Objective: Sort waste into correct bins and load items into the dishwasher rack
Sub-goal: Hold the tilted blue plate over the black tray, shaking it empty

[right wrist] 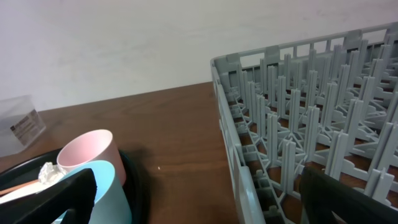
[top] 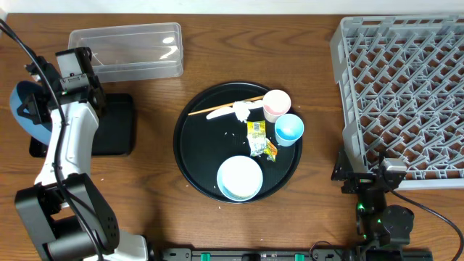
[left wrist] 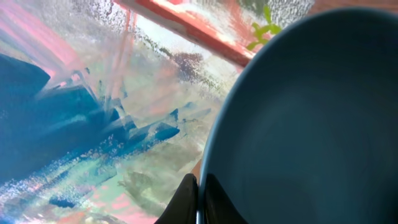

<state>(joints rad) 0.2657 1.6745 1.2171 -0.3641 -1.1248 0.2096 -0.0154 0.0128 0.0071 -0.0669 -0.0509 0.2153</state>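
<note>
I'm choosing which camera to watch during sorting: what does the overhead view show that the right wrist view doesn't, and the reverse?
Only overhead: the white bowl, the snack wrapper and the dark-blue bowl at the left edge. Only right wrist: the pale wall beyond the table. Both: the dishwasher rack, round black tray, pink cup, light-blue cup and clear tub.

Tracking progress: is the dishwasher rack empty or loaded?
Empty where visible: the rack shows only bare grid; its right edge is cropped.
</note>
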